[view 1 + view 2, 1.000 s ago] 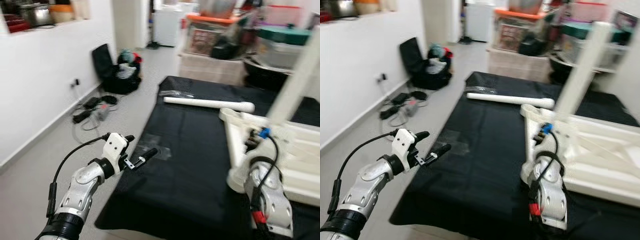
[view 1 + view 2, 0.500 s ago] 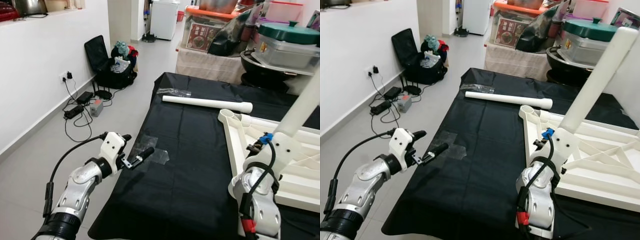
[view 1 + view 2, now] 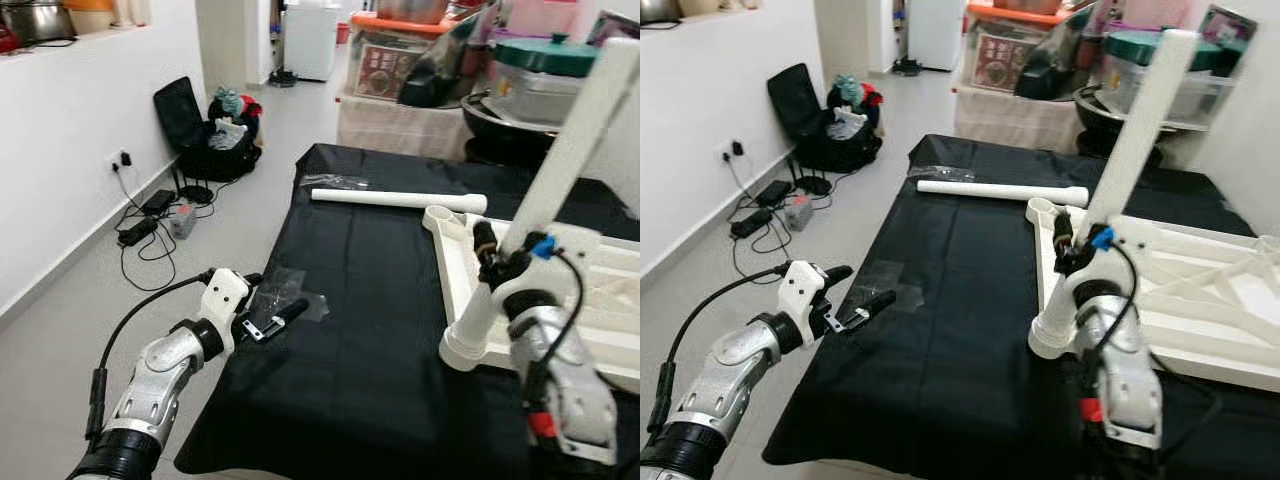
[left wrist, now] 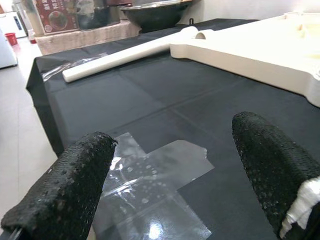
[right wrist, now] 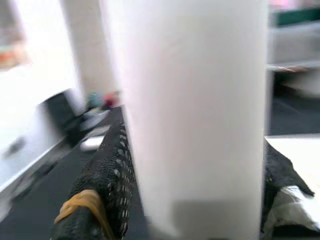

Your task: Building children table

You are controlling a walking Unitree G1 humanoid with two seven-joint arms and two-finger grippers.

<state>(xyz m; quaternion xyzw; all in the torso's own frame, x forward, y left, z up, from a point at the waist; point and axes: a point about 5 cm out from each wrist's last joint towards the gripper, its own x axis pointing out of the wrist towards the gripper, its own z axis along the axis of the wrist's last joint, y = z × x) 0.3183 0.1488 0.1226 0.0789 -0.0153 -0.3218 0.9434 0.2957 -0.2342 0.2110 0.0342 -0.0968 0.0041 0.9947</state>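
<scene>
While the right gripper (image 3: pixel 487 262) clamps what seems the upright white leg (image 3: pixel 570 150), the left gripper (image 3: pixel 272 305) hovers open, near left.

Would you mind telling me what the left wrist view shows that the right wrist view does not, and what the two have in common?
The left wrist view looks between the left gripper, its fingers open, at clear plastic film lying on the black cloth, with the upturned white tabletop beyond.

The right wrist view shows the right gripper closed around an upright white table leg.

Both include the loose white table leg lying on the cloth, though it is blurred in the right wrist view.
</scene>
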